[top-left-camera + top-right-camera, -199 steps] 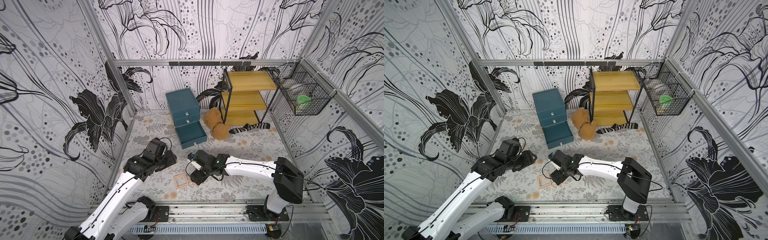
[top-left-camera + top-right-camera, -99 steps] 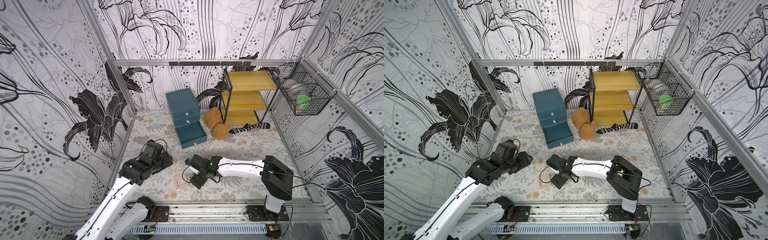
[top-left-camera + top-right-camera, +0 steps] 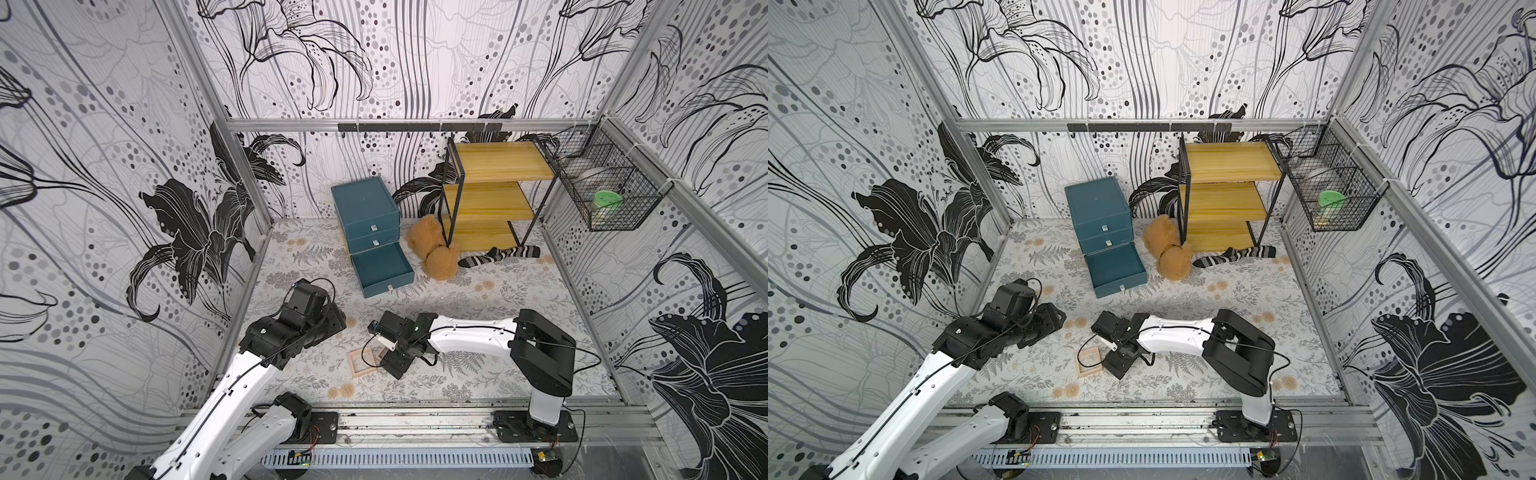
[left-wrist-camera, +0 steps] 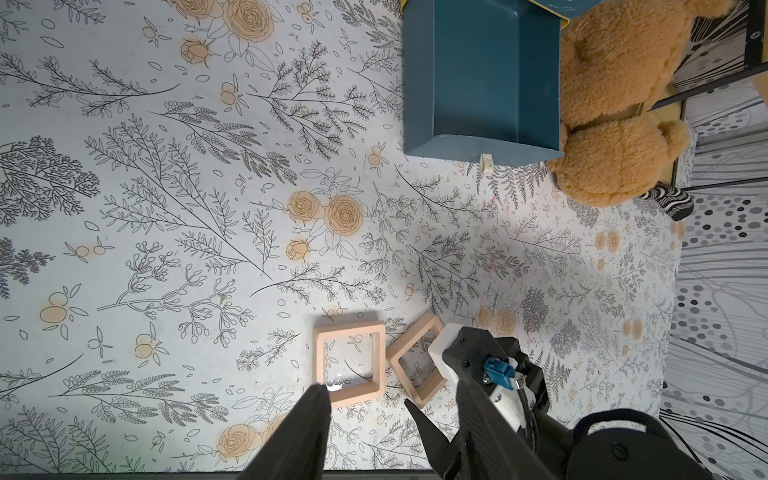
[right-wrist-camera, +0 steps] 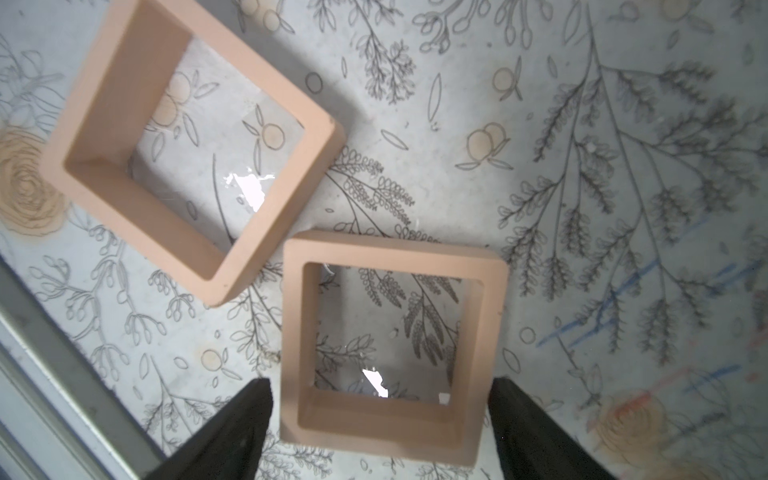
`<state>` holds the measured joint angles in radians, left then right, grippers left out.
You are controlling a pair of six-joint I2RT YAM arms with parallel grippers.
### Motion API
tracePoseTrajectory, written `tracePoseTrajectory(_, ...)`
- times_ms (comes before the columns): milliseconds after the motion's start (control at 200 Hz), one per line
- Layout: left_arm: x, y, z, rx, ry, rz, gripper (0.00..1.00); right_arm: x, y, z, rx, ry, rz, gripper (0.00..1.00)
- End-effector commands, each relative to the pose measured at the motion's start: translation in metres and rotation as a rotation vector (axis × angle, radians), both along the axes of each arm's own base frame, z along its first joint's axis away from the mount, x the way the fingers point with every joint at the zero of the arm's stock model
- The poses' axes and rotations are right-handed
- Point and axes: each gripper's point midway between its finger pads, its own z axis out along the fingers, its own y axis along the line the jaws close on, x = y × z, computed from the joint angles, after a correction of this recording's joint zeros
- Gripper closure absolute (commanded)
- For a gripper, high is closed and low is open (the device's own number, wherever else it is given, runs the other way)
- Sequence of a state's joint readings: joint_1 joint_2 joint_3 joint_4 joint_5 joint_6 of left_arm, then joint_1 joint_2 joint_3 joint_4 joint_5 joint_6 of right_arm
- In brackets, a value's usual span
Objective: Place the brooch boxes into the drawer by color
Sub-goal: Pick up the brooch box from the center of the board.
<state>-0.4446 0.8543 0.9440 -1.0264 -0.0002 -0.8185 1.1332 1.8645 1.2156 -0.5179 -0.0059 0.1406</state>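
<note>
Two pale pinkish brooch boxes lie side by side near the table's front; one brooch box point(image 3: 365, 376) point(image 3: 1090, 371) point(image 4: 349, 328) point(image 5: 99, 91) lies flat in the open. My right gripper point(image 3: 397, 361) point(image 3: 1119, 361) point(image 5: 380, 386) is open, its jaws straddling the other brooch box point(image 4: 409, 337) point(image 5: 395, 253) with a gap on each side. My left gripper point(image 3: 336, 324) point(image 3: 1057, 318) point(image 4: 388, 386) hovers open and holds nothing, left of the boxes. The teal drawer chest point(image 3: 365, 208) point(image 3: 1098, 205) stands at the back, its bottom drawer point(image 3: 382, 266) point(image 3: 1115, 270) point(image 4: 478, 70) pulled out.
A brown teddy bear point(image 3: 432, 253) point(image 4: 615, 104) lies right beside the pulled-out drawer, with a striped sock point(image 3: 498, 255) to the right of it. The yellow shelf rack point(image 3: 490, 195) stands at the back right. A wire basket point(image 3: 602, 195) hangs on the right wall.
My right gripper has moved toward the table's front and come down round the brooch box. My left arm has drawn back a little toward the front left.
</note>
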Motion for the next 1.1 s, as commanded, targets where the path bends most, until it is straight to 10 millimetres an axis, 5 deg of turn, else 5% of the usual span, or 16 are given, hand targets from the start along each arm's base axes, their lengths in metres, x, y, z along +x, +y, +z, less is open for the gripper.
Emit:
tracePoseTrajectory(0, 0.003, -0.003, 0.006, -0.01, -0.022, -0.005, 0.46, -0.005, -0.005, -0.009, -0.043, 0.016, 0.007, 0.17)
tracePoseTrajectory(265, 0.0, -0.003, 0.001, -0.01, -0.008, -0.01, 0.46, -0.004, -0.01, -0.018, -0.063, 0.018, -0.015, 0.27)
tracePoseTrajectory(441, -0.001, -0.003, 0.0, -0.013, -0.007, -0.01, 0.46, 0.0, -0.012, -0.018, -0.068, -0.001, -0.037, 0.44)
tracePoseTrajectory(701, -0.003, -0.004, -0.005, -0.013, 0.008, -0.022, 0.47, 0.012, -0.01, 0.015, -0.011, -0.055, -0.118, 0.58)
tracePoseTrajectory(851, -0.005, -0.007, -0.011, -0.021, 0.022, -0.038, 0.46, 0.038, -0.014, 0.043, 0.031, -0.059, -0.243, 0.62)
tracePoseTrajectory(1097, -0.005, -0.012, -0.019, -0.035, 0.04, -0.061, 0.46, 0.111, -0.023, 0.089, 0.068, -0.094, -0.421, 0.63)
